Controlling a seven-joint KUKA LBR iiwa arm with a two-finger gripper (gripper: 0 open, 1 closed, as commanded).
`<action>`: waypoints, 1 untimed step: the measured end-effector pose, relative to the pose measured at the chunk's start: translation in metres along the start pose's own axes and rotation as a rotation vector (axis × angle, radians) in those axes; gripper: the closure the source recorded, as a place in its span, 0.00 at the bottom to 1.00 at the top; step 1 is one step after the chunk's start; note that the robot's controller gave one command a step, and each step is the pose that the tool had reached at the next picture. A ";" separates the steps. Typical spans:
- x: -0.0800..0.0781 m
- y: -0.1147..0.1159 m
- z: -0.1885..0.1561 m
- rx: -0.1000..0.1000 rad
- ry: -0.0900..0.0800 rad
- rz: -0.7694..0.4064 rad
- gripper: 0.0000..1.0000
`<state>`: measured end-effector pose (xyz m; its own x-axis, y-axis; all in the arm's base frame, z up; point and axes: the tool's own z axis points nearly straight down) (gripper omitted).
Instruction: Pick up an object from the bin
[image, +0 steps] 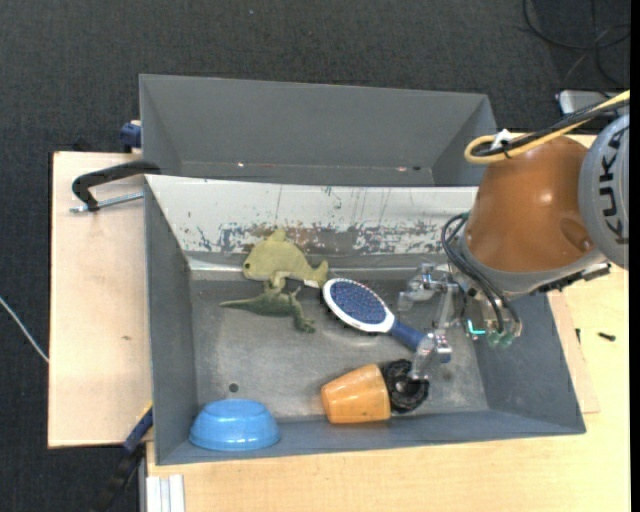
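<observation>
My gripper (433, 318) is low in the right part of the bin (520, 385) with its jaws open: one finger (428, 287) sits on the far side and the other finger (437, 350) on the near side, with a clear gap between them. Just left of that gap lies the end of the blue handle (402, 333) of a hairbrush (358, 304). Its oval head, dark blue with a white rim, points away to the far left across the bin floor. I cannot tell whether either finger touches the handle, and it is not between them. Just near of my near finger is a small black piece (406, 390). It sits against the right end of an orange cup (355, 396) that lies on its side close to the near wall. Behind my fingers, on the right, thin cables (490, 325) hang from my wrist below the big orange cover (525, 210). Further left, beyond the brush head, a green toy lizard (272, 305) lies on the floor with its tail stretched left. A pale green plush animal (280, 260) rests just far of it, by the scuffed far wall. Well apart from me, in the near left corner, a blue bowl (234, 426) sits upside down.
</observation>
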<state>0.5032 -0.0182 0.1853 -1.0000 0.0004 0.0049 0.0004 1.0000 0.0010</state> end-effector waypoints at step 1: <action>-0.052 0.024 0.087 0.002 -0.044 0.082 0.00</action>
<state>0.5551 0.0054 0.0984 -0.9958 0.0823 -0.0392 0.0824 0.9966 0.0003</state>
